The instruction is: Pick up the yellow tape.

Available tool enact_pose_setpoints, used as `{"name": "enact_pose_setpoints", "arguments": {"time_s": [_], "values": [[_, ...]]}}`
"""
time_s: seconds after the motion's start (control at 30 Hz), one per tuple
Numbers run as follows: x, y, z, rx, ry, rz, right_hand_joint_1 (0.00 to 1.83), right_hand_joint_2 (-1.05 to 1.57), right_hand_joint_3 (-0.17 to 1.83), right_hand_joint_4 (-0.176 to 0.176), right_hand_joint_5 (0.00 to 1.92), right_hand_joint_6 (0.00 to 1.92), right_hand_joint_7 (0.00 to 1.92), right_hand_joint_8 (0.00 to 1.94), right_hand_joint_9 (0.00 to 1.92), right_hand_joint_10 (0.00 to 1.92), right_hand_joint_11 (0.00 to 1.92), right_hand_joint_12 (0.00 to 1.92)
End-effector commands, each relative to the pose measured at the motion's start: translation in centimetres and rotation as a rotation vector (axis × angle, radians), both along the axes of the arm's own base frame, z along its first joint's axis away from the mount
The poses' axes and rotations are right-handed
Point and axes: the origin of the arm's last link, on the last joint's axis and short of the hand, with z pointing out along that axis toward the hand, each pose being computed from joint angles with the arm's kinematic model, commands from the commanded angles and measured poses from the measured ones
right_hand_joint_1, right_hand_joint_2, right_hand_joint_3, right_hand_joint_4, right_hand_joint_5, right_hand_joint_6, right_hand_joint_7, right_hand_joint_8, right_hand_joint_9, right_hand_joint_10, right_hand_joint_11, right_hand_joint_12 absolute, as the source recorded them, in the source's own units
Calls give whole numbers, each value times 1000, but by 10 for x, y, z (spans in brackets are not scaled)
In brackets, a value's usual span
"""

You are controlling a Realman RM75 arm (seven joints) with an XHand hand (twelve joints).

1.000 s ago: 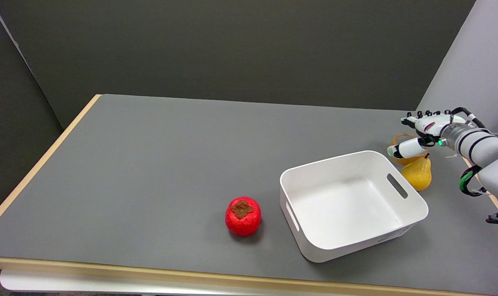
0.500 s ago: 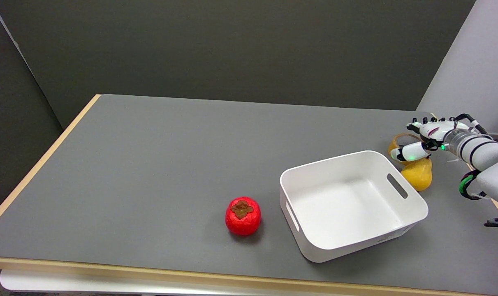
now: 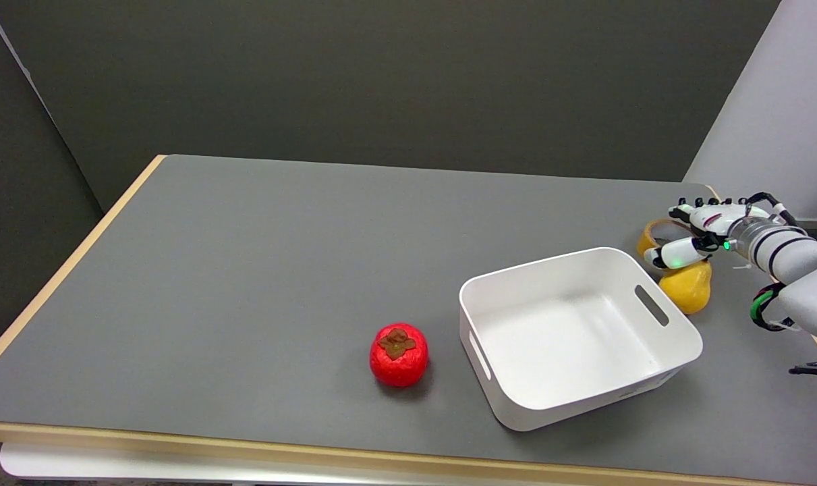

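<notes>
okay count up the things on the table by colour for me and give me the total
Red: 1, the persimmon
White: 1, the bin
Yellow: 2, the pear and the tape roll
Total: 4 things on the table, not counting the right hand reaching at the tape.

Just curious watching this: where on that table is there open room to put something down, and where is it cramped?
Wide bare table lies left of the red fruit and behind the white bin. The far right corner is crowded: yellow tape, pear and robot hand bunch beside the bin.
</notes>
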Motion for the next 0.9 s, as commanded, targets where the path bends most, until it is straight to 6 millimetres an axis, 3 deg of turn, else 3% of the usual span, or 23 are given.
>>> {"name": "enact_pose_setpoints", "arguments": {"time_s": [0.03, 0.33, 0.47, 0.67, 0.73, 0.77, 0.8, 0.83, 0.87, 0.9], "values": [[-4, -7, -6, 36, -7, 23, 392, 559, 906, 42, 61, 251, 176, 281, 145, 636, 117, 1308], [-6, -11, -10, 44, -16, 28, 661, 701, 996, 32, 95, 352, 439, 525, 424, 883, 320, 1457], [-6, -16, -14, 54, -18, 33, 803, 736, 924, 31, 129, 348, 522, 598, 490, 1035, 390, 1505], [-7, -27, -20, 85, -16, 38, 868, 807, 890, 39, 207, 403, 628, 838, 589, 1147, 461, 1538], [-6, -30, -21, 93, -15, 45, 892, 834, 875, 48, 247, 506, 654, 904, 621, 1186, 486, 1555], [-5, -32, -22, 99, -14, 50, 989, 896, 749, 54, 272, 611, 679, 1033, 642, 1206, 504, 1568], [-5, -34, -23, 106, -13, 55, 1220, 1032, 432, 64, 309, 794, 722, 1312, 671, 1226, 532, 1590], [-4, -36, -24, 111, -14, 60, 1315, 1080, 313, 71, 334, 900, 747, 1419, 687, 1241, 548, 1604], [-3, -38, -25, 118, -12, 66, 1318, 1066, 329, 77, 352, 953, 758, 1409, 694, 1253, 555, 1611], [-2, -40, -25, 121, -12, 71, 1294, 1085, 315, 39, 400, 1077, 746, 1429, 707, 1273, 563, 1620]]}}
